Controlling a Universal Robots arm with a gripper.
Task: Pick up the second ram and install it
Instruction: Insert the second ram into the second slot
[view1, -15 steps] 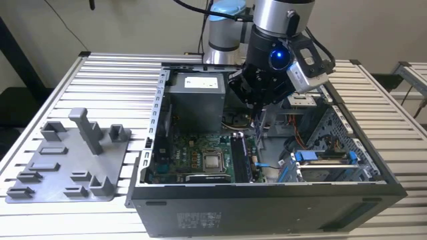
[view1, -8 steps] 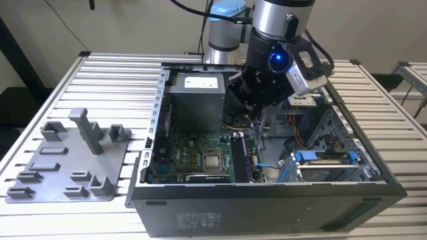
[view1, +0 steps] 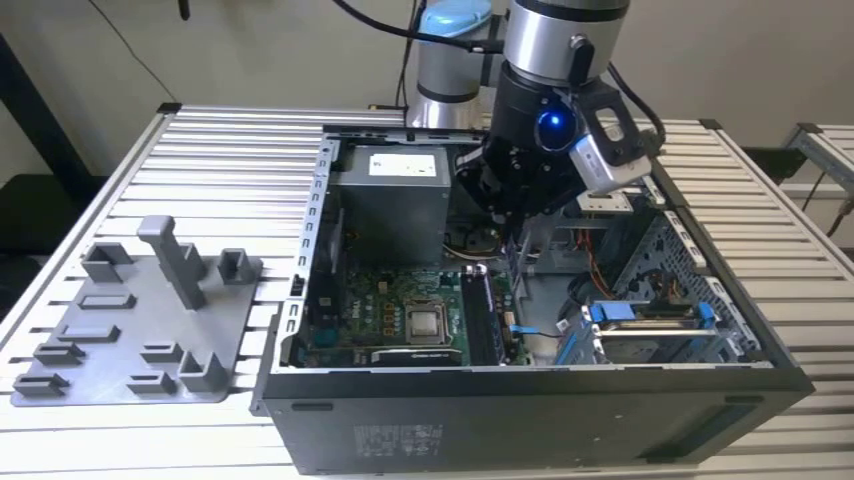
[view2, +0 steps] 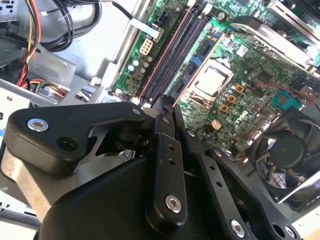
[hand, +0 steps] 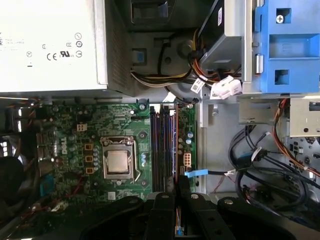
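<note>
Gripper (hand: 173, 187) well above the memory slots (hand: 163, 145), not in contact with them

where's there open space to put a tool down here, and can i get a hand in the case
Freest: bare table beyond the tray, on the exterior view's left of the case; a narrower strip runs along the case's other side. Inside is crowded: the gripper hangs over the memory slots, with cables and the drive cage beside it.
</note>
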